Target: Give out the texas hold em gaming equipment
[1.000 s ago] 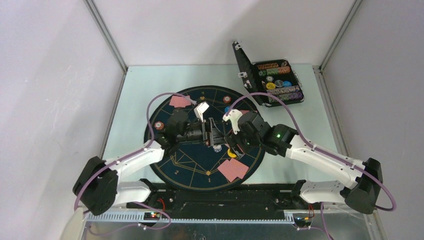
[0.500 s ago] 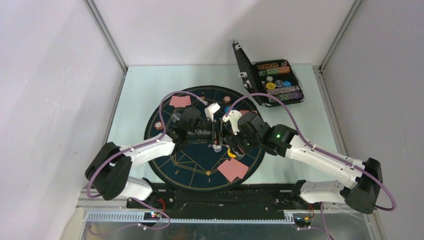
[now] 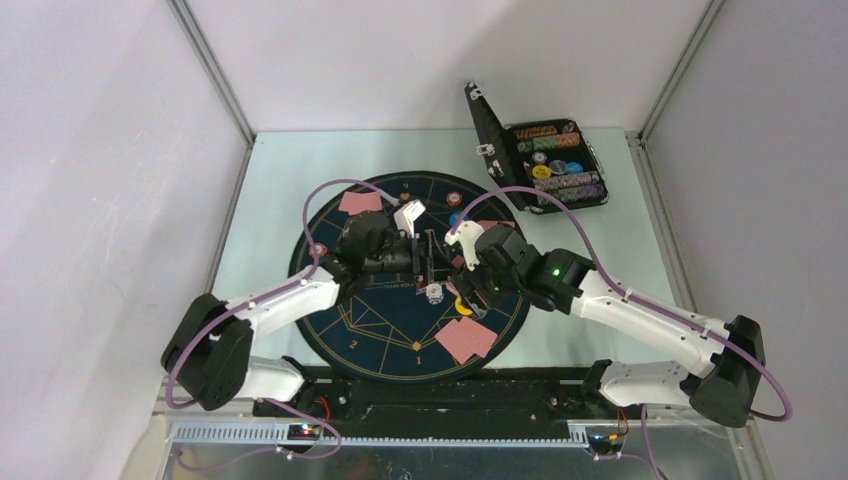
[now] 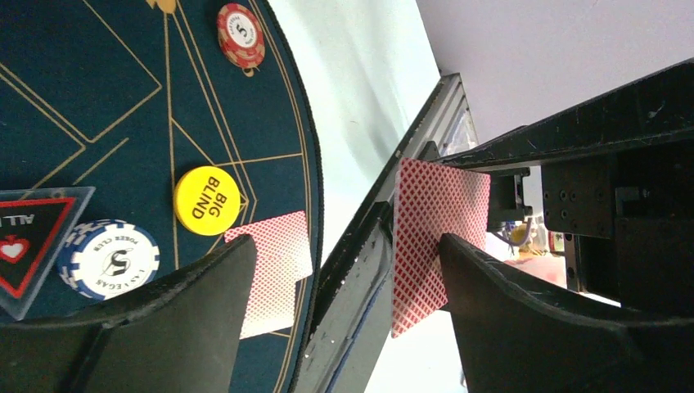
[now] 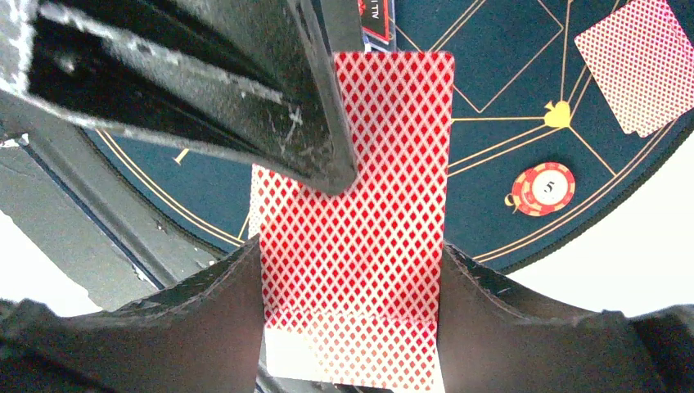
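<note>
My right gripper (image 5: pixel 350 254) is shut on a stack of red-backed playing cards (image 5: pixel 360 213), held by its side edges above the mat. The left gripper (image 4: pixel 345 244) faces it with its jaws wide open. One of its fingers (image 4: pixel 524 319) touches the held cards (image 4: pixel 434 237) and the other stays well apart. Both grippers meet over the mat's middle (image 3: pixel 432 260). On the mat lie a yellow big-blind disc (image 4: pixel 207 201), a white chip (image 4: pixel 112 259), a triangular marker (image 4: pixel 33 237), red chips (image 4: pixel 241 34) (image 5: pixel 543 189) and dealt cards (image 3: pixel 465 340) (image 3: pixel 360 202).
The round dark-blue mat (image 3: pixel 380 330) with gold lines covers the table's centre. A black hinged case (image 3: pixel 555 165) stands open at the back right, with rows of chips in it. Purple cables loop above both arms.
The left arm has reached right, up to the cards held by the right gripper, and its jaws have narrowed a little. The right arm has stayed still.
</note>
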Robot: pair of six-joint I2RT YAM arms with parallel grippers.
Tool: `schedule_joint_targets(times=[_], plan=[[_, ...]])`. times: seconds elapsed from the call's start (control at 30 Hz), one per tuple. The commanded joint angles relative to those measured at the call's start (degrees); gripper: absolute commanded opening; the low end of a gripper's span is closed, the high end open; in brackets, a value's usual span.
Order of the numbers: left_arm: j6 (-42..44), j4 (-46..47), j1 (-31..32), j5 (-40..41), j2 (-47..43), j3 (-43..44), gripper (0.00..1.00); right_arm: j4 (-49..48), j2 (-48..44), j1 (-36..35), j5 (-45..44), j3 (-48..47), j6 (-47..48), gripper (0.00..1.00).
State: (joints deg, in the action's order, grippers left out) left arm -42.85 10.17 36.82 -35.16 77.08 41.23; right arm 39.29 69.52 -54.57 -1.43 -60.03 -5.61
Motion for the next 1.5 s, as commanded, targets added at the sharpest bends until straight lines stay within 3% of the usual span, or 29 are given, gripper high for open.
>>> schedule_joint_targets(times=[0.0, 0.27, 0.33, 0.4, 0.57, 0.67, 0.73, 0.9, 1.0, 1.07, 1.1, 1.13, 1.17, 1.23, 1.3, 1.47], plan=[[3.6, -3.5, -1.3, 3.5, -2.5, -0.9, 0.86, -2.1, -2.0, -0.3, -0.1, -1.6, 0.1, 0.0], [2.6, -2.6, -1.3, 1.3, -6.2, -0.5, 0.65, -2.2, -1.7, -0.3, -0.2, -1.7, 0.1, 0.0], [2.5, -2.8, -1.3, 1.7, -7.9, -0.3, 0.54, -2.2, -1.6, -0.3, -0.2, -1.6, 0.1, 0.0], [3.2, -5.9, -1.3, 4.0, -10.1, -0.1, 0.33, -2.1, -1.7, -0.3, -0.5, -1.6, 0.0, 0.0], [4.7, -12.8, -1.9, 12.8, -16.4, -0.1, 0.17, -2.0, -1.8, -0.3, -0.8, -1.6, -0.2, 0.0], [4.2, -16.0, -3.9, 15.8, -20.3, -1.2, 0.01, -1.9, -1.8, -0.3, -1.3, -1.6, -0.3, 0.0], [3.5, -15.5, -6.0, 15.7, -22.7, -3.0, 0.0, -1.8, -1.8, -0.3, -1.3, -1.6, -0.4, 0.0], [0.5, -14.0, -11.5, 16.4, -28.0, -7.3, 0.0, -1.8, -1.8, -0.3, -1.5, -1.6, -0.4, 0.0], [-1.8, -8.4, -15.8, 10.8, -29.4, -10.7, 0.0, -1.8, -1.8, -0.2, -1.5, -1.6, -0.4, 0.0], [-3.6, -3.2, -16.4, 4.1, -27.9, -11.4, 0.17, -2.0, -1.7, -0.3, -1.4, -1.7, -0.2, 0.0], [-4.1, 0.3, -16.3, 1.7, -27.0, -11.1, 0.37, -2.1, -1.6, -0.3, -1.2, -1.7, -0.2, 0.0], [-5.1, 1.8, -16.1, -2.1, -24.9, -10.9, 0.45, -2.2, -1.6, -0.2, -1.2, -1.6, -0.2, 0.0], [-5.3, 3.9, -15.4, -3.3, -23.9, -10.5, 0.58, -2.2, -1.6, -0.2, -1.2, -1.6, -0.2, 0.0], [-5.2, 5.3, -13.3, -4.4, -21.5, -9.7, 0.72, -2.3, -1.5, -0.2, -1.2, -1.7, -0.2, 0.0], [-4.6, 6.0, -10.5, -4.8, -19.1, -8.5, 0.79, -2.3, -1.4, -0.2, -1.3, -1.7, -0.2, 0.0], [-4.7, 7.8, -6.0, -4.9, -12.8, -6.2, 0.81, -2.4, -1.2, -0.2, -1.0, -1.7, -0.2, 0.0]])
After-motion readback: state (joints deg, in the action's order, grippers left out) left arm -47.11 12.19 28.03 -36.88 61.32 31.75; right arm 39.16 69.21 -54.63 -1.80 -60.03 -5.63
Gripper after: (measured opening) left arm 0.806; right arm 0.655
